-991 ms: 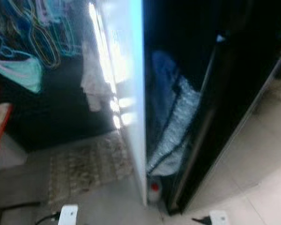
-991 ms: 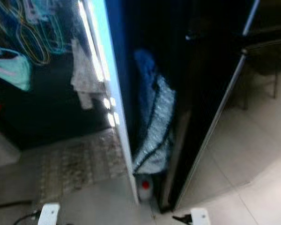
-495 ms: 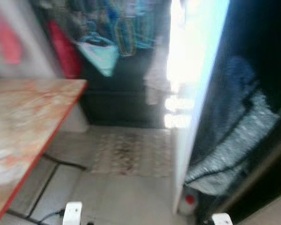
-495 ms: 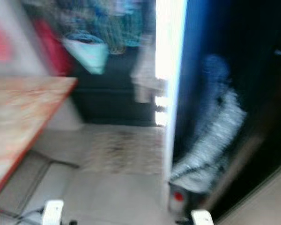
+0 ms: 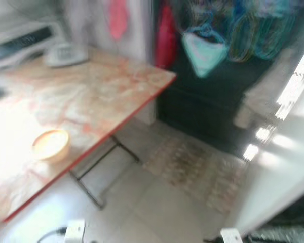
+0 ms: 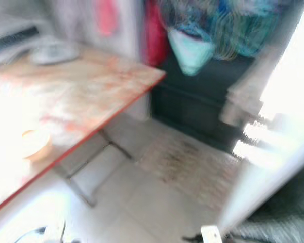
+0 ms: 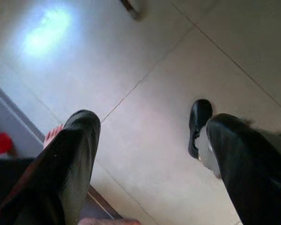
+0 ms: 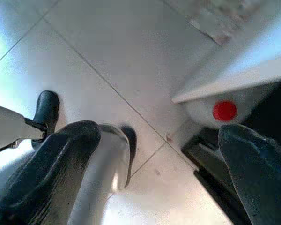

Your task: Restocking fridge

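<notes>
Head cam has swung left over the last second: before, I had the gap beside the white fridge door with a quilted silver bag and a red-capped jug at its foot; now the frame is mostly the marble-pattern table with its red edge and folding metal legs, heavily motion-blurred. That's camera yaw, not things moving. Fridge door is now just a glossy white slab at the right edge, so I read this as turning toward the table, maybe for stock, though I can't confirm from blur. On the table: a shallow tan bowl, round, looks ceramic or plastic; a pale flat object further back, too smeared to name. Patterned woven mat on pale glossy floor tiles. Left gripper hangs over tile, fingers spread, nothing held. Right gripper likewise spread and empty, hanging near the door's bottom corner and the red-capped jug, translucent white plastic.
</notes>
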Controlling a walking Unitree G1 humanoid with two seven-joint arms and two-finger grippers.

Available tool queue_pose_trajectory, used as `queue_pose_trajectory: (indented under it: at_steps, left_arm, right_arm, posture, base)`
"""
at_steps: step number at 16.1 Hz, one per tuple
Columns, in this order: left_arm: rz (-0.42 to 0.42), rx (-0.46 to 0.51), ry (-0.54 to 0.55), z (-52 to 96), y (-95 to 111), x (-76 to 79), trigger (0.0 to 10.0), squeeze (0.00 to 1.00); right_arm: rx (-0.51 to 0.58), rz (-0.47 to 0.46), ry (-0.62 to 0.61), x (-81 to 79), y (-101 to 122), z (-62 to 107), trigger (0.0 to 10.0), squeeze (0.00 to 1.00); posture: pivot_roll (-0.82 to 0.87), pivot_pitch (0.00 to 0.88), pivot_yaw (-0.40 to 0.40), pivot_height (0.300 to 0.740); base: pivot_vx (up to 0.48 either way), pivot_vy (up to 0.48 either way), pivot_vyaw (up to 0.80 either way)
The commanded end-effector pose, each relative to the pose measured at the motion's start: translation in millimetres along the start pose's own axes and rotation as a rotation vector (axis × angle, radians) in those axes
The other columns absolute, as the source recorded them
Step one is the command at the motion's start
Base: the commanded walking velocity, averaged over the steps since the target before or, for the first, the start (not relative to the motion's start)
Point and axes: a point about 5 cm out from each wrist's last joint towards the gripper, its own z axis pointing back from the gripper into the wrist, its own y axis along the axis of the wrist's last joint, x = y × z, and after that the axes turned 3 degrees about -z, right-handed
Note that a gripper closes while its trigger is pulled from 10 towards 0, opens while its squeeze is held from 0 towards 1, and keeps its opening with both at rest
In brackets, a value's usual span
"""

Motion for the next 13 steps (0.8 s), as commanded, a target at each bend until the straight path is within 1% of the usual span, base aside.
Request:
queue_pose_trajectory:
  at_steps: [1,8,13]
  left_arm:
    - [-0.005,-0.021,0.002,1.2,-6.5,-1.6,10.0,0.00]
    - [-0.023,-0.027,-0.003,1.8,-8.9,-2.7,10.0,0.00]
    - [-0.017,-0.024,0.003,2.1,-9.5,-3.6,10.0,0.00]
  right_arm:
    - [-0.016,-0.001,-0.001,0.9,-3.2,0.5,10.0,0.00]
    - [-0.019,0.010,0.012,-1.8,-5.1,0.6,10.0,0.00]
    - [-0.020,0.023,0.020,-2.8,-5.6,0.6,10.0,0.00]
  posture:
    - [-0.12,0.004,0.073,0.740]
    - [-0.13,0.000,0.085,0.740]
    - [-0.11,0.000,0.083,0.740]
  base:
    - [0.000,0.000,0.80]
    - [0.000,0.000,0.80]
    - [0.000,0.000,0.80]
